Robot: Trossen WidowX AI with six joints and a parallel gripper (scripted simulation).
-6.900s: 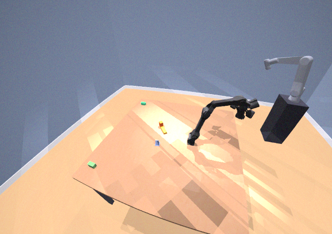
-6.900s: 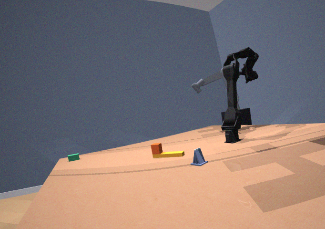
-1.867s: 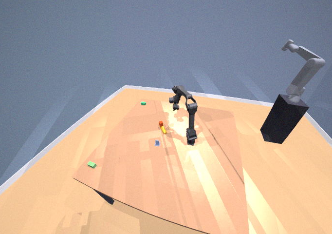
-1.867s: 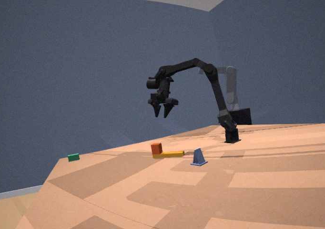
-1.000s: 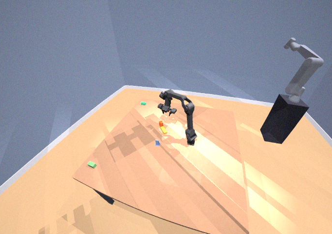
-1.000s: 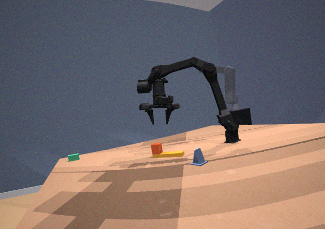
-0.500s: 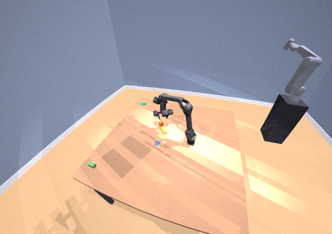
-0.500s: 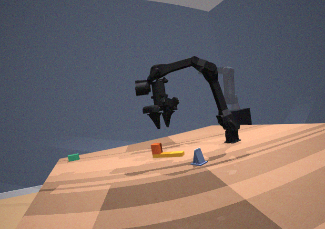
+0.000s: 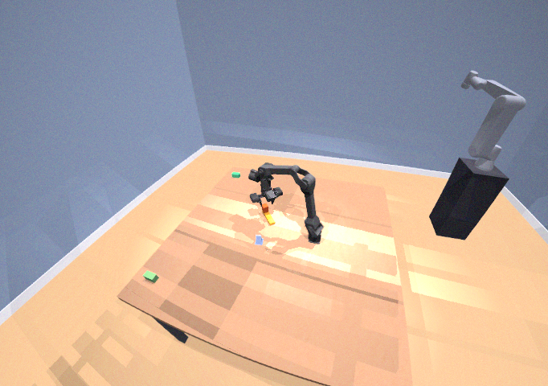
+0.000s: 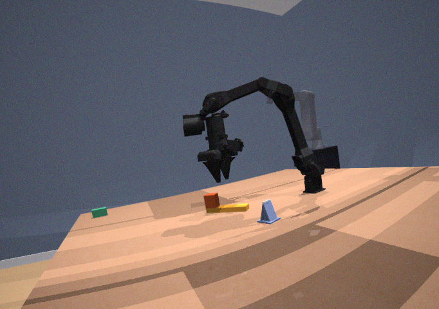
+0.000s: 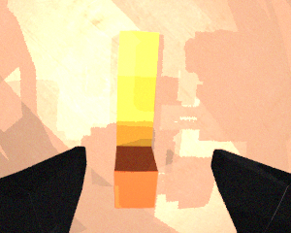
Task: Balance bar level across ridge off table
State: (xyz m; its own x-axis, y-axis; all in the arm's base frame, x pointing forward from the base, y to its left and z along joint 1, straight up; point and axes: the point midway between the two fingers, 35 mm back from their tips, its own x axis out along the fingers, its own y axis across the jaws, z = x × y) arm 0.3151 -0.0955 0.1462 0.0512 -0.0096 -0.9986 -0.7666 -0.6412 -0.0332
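My gripper (image 9: 269,203) (image 10: 222,180) (image 11: 151,157): fingers wide — nothing between them.
Bar (image 9: 269,218) (image 10: 232,208) (image 11: 137,83): below my gripper, orange block (image 9: 265,208) (image 10: 211,200) (image 11: 136,189) at one end.
Ridge (image 9: 259,240) (image 10: 268,212): lower — well apart.

On the tabletop with brown and tan patches (image 9: 284,291) (image 10: 227,247) (image 11: 262,97), a look like smooth wood is seen. A matt, plastic look is shown by the long yellow bar (image 9: 269,219) (image 10: 232,208) (image 11: 137,78) with its orange-red block end (image 9: 264,207) (image 10: 211,200) (image 11: 136,189). Flat, smooth sides are seen on the blue wedge-shaped ridge (image 9: 259,240) (image 10: 268,211). By the black arm (image 9: 309,202) (image 10: 293,123), a dull, dark finish is shown.
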